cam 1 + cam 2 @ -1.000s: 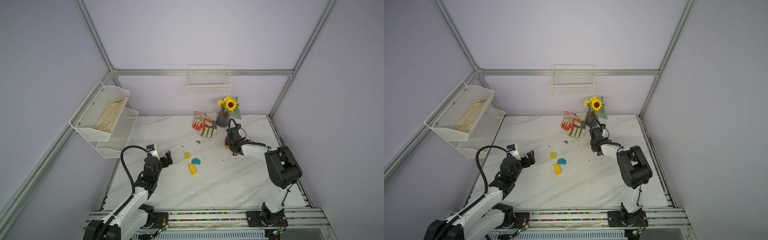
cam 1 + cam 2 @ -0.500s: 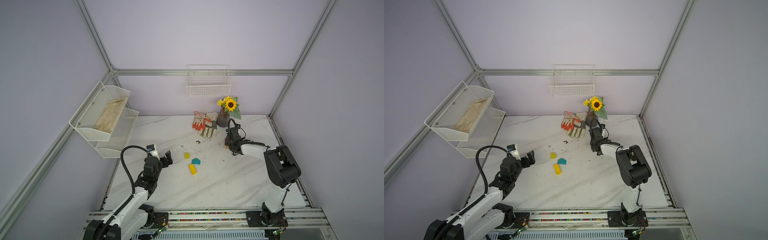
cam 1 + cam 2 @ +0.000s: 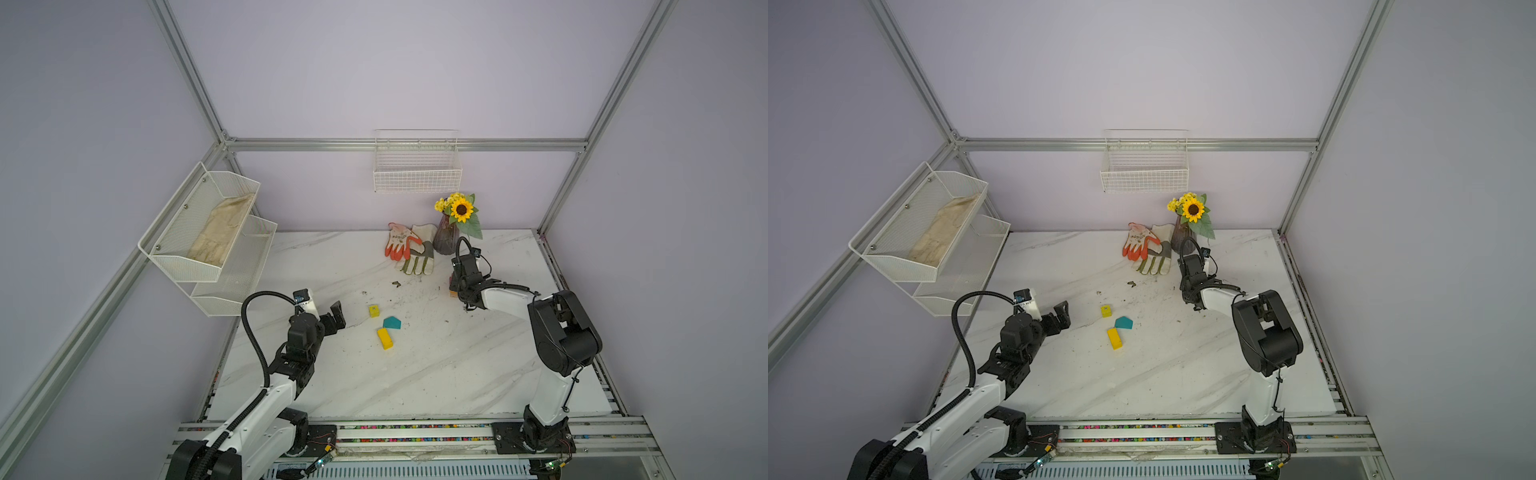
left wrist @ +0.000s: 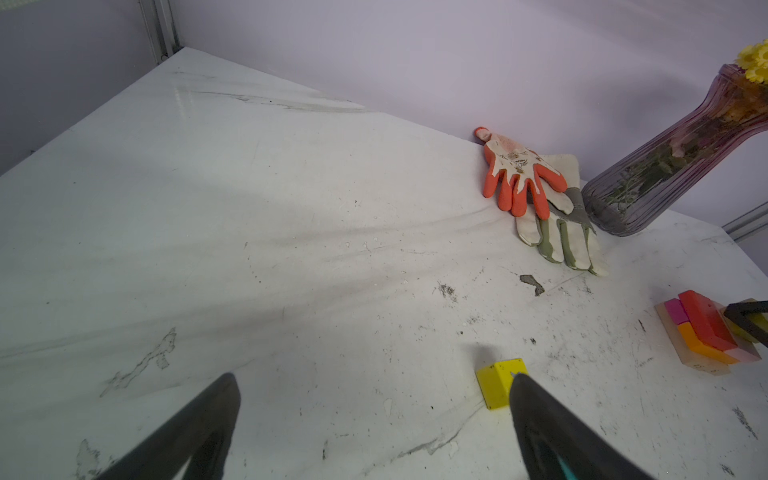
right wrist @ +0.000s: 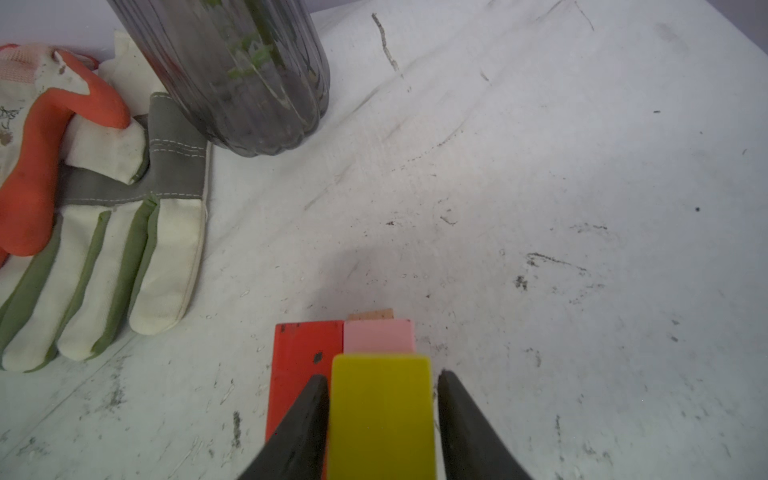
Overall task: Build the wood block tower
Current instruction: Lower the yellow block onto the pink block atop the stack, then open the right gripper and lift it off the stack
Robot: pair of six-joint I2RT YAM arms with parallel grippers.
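Note:
The tower (image 4: 702,332) is a low stack on a tan base, with magenta, orange and red blocks. Close up, a yellow block (image 5: 380,415) lies on a pink block (image 5: 379,336) beside the red block (image 5: 305,361). My right gripper (image 5: 382,376) straddles the yellow block, open, with a small gap at one finger. In both top views the right gripper (image 3: 457,286) covers the stack. A yellow cube (image 3: 374,310), a teal pentagon (image 3: 392,322) and a yellow bar (image 3: 385,338) lie loose mid-table. My left gripper (image 3: 328,318) hovers open and empty left of them, one finger by the cube (image 4: 496,384).
A pair of work gloves (image 3: 409,249) and a dark purple vase (image 3: 444,239) with a sunflower stand just behind the tower. A wire basket (image 3: 417,174) hangs on the back wall. A two-tier mesh shelf (image 3: 208,237) juts in over the table's left edge.
The right gripper's jaws have spread apart from the yellow block on the stack. The left arm and the loose blocks have not moved.

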